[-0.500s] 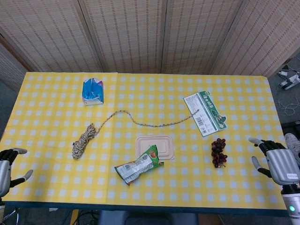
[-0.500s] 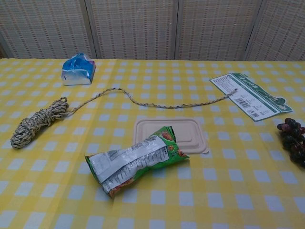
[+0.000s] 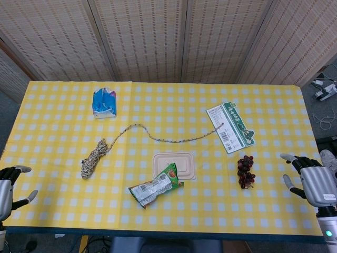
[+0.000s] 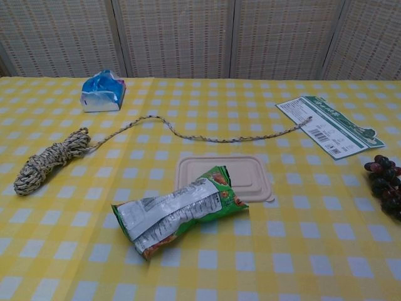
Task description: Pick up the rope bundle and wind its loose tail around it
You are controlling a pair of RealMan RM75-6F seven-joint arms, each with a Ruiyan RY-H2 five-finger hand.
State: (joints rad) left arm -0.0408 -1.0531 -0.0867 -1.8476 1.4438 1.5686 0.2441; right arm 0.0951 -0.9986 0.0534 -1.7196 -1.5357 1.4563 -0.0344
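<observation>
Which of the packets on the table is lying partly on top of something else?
The green snack bag: its upper end rests on the beige lid. The blue packet and the green-and-white flat packet lie directly on the tablecloth.

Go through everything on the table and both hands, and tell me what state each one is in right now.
rope bundle: coiled, lying flat, not held
loose tail: unwound, its end on the green card
snack bag: crumpled, one end on the tray
tray: lying flat
blue pack: standing, crumpled
grapes: lying on the table's right half
left hand: open, holding nothing
right hand: open, holding nothing
</observation>
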